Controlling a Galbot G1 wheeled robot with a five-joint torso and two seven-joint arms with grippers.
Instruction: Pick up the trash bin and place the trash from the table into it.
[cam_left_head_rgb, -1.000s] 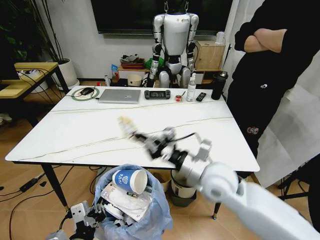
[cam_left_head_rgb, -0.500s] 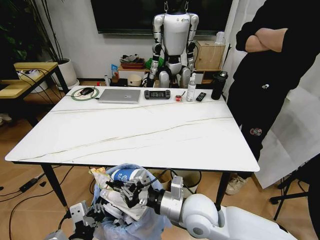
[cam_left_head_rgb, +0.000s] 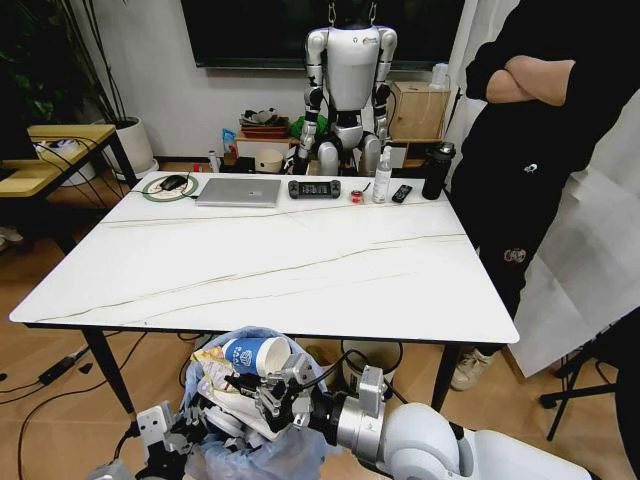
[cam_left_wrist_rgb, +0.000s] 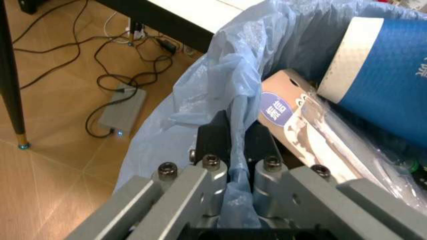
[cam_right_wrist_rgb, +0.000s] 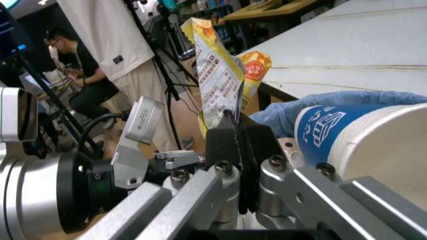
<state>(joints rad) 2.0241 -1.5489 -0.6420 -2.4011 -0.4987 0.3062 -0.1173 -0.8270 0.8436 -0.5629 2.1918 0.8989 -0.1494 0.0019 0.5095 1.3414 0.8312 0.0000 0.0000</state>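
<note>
Your table (cam_left_head_rgb: 270, 262) has no litter left on its marble top; a second ago the right arm was sweeping across it with a wrapper, and that arm has since dropped below the front edge, so the transfer looks nearly finished. The trash bin (cam_left_head_rgb: 262, 440) hangs below that edge, its blue liner pinched between the closed fingers of your left gripper (cam_left_wrist_rgb: 230, 150) at the rim. Inside you have a blue-white paper cup (cam_left_head_rgb: 258, 357) on its side, white paper and clear film beneath it. Your right gripper (cam_right_wrist_rgb: 240, 150) sits over the bin mouth, jaws clamped on a yellow snack wrapper (cam_right_wrist_rgb: 217, 75) standing upright, not yet released. Judged remaining: let go of that wrapper
</note>
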